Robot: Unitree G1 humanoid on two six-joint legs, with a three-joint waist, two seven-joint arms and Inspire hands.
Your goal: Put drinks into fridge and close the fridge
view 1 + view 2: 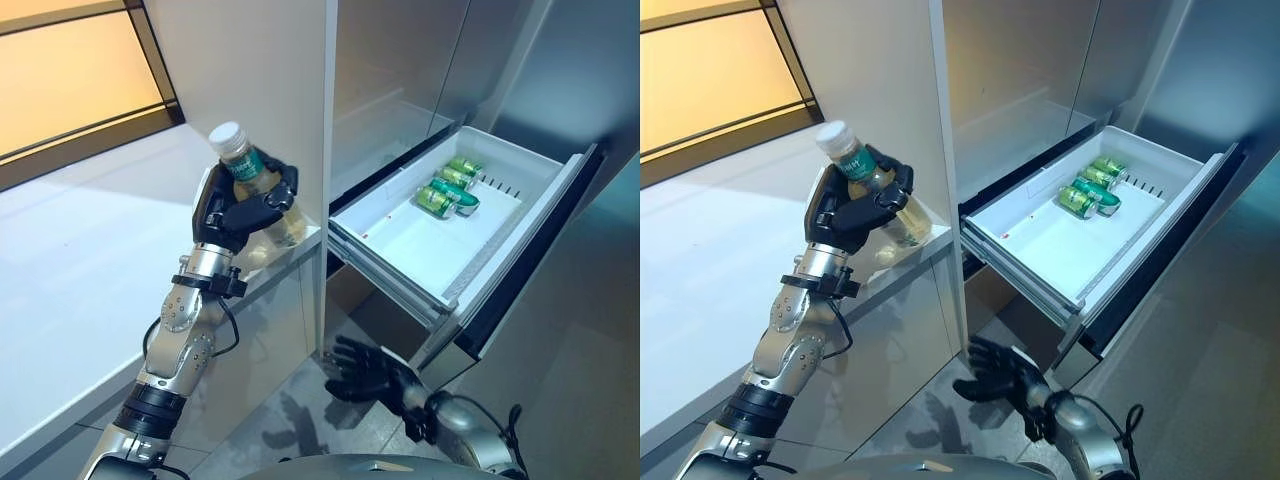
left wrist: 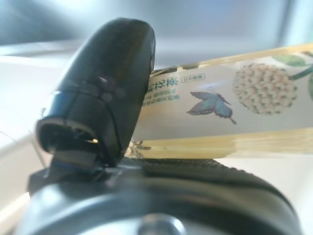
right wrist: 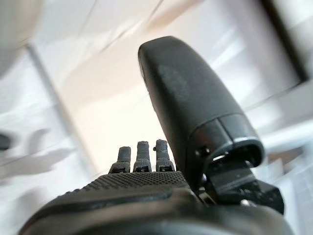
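My left hand is shut on a bottle of pale yellow drink with a white cap and a green label. It holds the bottle tilted above the white counter's corner, left of the fridge. The bottle's label shows in the left wrist view past my thumb. The fridge's white drawer stands pulled out, with green cans lying at its far end. My right hand hangs open and empty low down, below the drawer's front corner.
The white counter runs along the left under a yellow-lit window. A tall white panel stands between counter and fridge. The fridge's grey door front edges the drawer on the right. Grey floor lies below.
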